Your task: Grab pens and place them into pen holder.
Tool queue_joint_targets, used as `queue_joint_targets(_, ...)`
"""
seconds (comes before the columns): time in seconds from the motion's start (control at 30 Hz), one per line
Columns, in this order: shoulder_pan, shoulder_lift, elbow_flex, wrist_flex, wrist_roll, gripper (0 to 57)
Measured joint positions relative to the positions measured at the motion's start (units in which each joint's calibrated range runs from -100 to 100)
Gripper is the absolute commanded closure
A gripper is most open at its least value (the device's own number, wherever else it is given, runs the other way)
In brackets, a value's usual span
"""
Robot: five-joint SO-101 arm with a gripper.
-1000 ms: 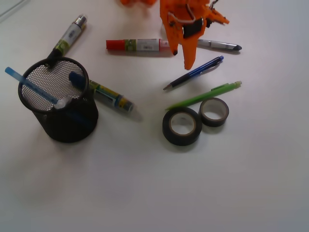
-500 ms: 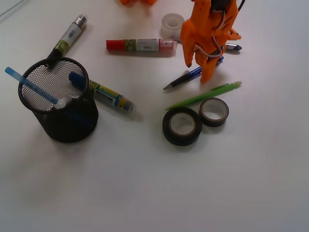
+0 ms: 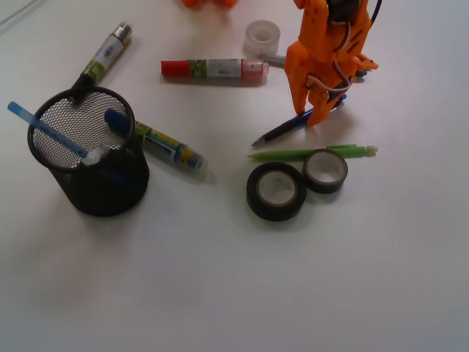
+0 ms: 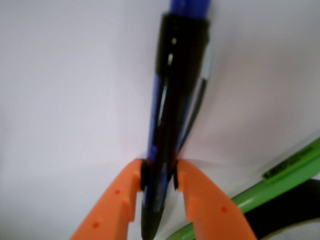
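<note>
From the front camera I see the orange gripper [image 3: 314, 117] has dropped lower in the upper right of the frame than it was half a second ago, and its tips now sit on the dark blue pen [image 3: 282, 130], which lies at much the same slant just left of centre-right. The bright green pen [image 3: 311, 153] has swung since then: it lay tilted, and now it runs nearly level, touching the upper edges of the two black tape rolls [image 3: 276, 191]. The clear tape ring [image 3: 261, 37] at top centre, and the red-capped marker [image 3: 214, 69] beside it, have not shifted. Only a short stub of the silver pen shows beside the clear ring. The pen holder [image 3: 91, 154], a round black wire-mesh cup at centre left, keeps the light blue pen [image 3: 40, 127] leaning out over its rim, with a white pen end [image 3: 95, 155] beside it. Two fat yellow-green markers [image 3: 168, 147] lie by the cup; their labels are too small to read.

On the wrist camera the dark blue pen [image 4: 172, 115] fills the middle, glossy blue and black plastic with a clip, blurred. The two matte orange fingers [image 4: 120, 205] press its barrel from either side at the lower centre, clamped on it. The green pen [image 4: 280, 175] crosses the lower right corner.
</note>
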Motion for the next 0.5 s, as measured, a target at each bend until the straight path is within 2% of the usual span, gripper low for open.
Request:
queue_joint_targets(0.13,-0.07,-0.96,-0.09,0.0,-2.59,57.1)
queue_joint_targets(0.3,1.04,-9.49,3.41,2.25,-12.06,57.0)
queue_joint_targets(0.5,9.17,-31.45,11.77,0.52,-21.15,57.0)
